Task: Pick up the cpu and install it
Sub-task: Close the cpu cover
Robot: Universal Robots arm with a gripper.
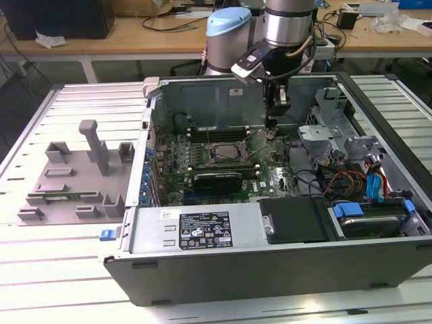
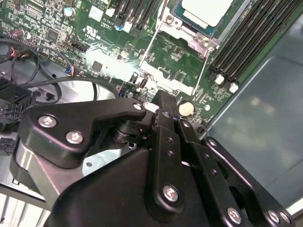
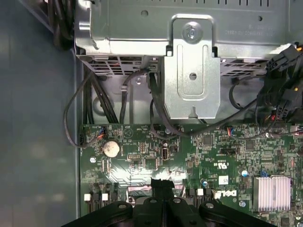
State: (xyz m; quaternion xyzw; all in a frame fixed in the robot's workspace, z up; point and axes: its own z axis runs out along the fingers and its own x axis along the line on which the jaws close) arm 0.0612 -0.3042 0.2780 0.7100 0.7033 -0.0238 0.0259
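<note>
Exterior view: the arm (image 1: 287, 27) drops steeply from beyond the case (image 1: 270, 270) and over its far wall, wrist near vertical. The pincer (image 1: 273, 121) points down inside the case, just above the board (image 1: 202, 145). In both wrist views the pincer (image 2: 158, 97) (image 3: 163, 182) is narrow, its black fingers pressed together with nothing seen between them, the tip hanging over the board near a coin cell (image 3: 111, 148).

The cpu (image 2: 208, 9) lies inside the case, seated flat in the socket just beyond the pincer tip. A thin metal frame (image 2: 175, 56) lies between the two.

The case rests on its side, open at the top, on a pale surface (image 1: 67, 270) of long ribbed slats. A tray (image 1: 67, 182) sits just outside the case on the exterior view's left. Beyond the case stand wooden desks (image 1: 135, 34) strewn with cables.

The cpu's top is a smooth silvery plate with a darker rim. The board is glossy green and densely studded, crossed by black memory slots (image 2: 246, 42). The case walls are dull grey sheet metal. A folded steel bracket (image 3: 191, 71) and loose black cables (image 3: 71, 118) stand at the board's edge. A finned heatsink (image 3: 271, 193) sits on the board. The tray is matt grey plastic with blocky posts.
</note>
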